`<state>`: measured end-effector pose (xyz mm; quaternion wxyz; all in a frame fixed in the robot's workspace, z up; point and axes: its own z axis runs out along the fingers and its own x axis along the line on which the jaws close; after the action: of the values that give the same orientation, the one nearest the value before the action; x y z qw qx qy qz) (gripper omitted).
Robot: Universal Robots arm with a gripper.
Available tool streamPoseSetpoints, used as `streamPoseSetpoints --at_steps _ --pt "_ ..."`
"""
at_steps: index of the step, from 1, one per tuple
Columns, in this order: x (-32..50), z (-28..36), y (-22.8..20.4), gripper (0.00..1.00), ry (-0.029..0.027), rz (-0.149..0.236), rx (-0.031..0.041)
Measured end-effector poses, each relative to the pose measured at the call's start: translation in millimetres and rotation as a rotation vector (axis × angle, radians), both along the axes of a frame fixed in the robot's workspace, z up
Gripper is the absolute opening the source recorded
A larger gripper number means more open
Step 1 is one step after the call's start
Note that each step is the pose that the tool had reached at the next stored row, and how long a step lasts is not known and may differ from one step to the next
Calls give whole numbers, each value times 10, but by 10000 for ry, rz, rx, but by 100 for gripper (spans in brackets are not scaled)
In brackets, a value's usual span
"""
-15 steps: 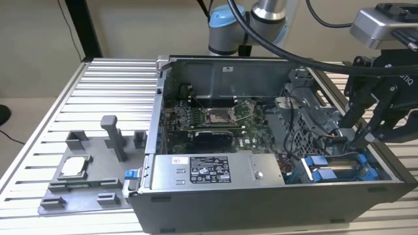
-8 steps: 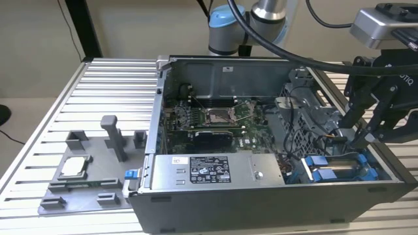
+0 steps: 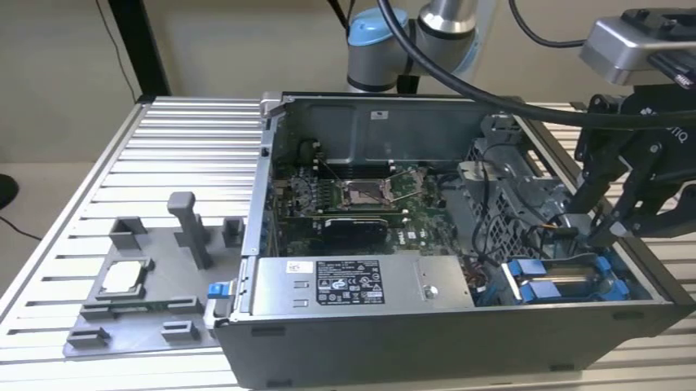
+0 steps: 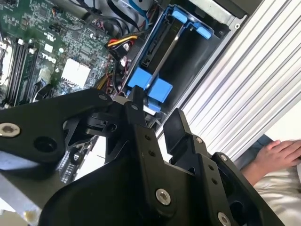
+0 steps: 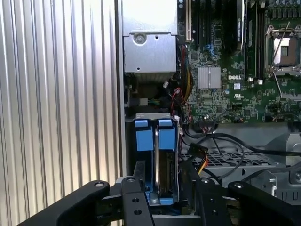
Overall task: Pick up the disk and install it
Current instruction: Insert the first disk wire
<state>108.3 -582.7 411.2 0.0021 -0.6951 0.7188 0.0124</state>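
The counter (image 3: 185,130) is carrying an open computer case (image 3: 435,342). At the exterior view's right the disk (image 3: 566,281) is sitting on edge in a bay, half hidden, while the open jaws are above the bay, clear of the disk.

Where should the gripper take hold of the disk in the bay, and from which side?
The disk stands on edge in the bay, whose walls cover its other sides. Probably grip across its thin upper edge behind the blue tabs, coming straight down through the open side of the case.
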Motion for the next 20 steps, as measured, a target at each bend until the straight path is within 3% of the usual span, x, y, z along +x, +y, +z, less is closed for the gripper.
streamPoseSetpoints --at_steps 1,4,8,14,20 --pt "4 -7 1 100 -37 1 1" --pt "34 -51 16 100 -42 -30 -1" --pt "74 -107 67 100 -42 -41 6" --pt "90 -161 205 100 -45 -41 36" --pt "124 -235 304 100 -48 -41 39"
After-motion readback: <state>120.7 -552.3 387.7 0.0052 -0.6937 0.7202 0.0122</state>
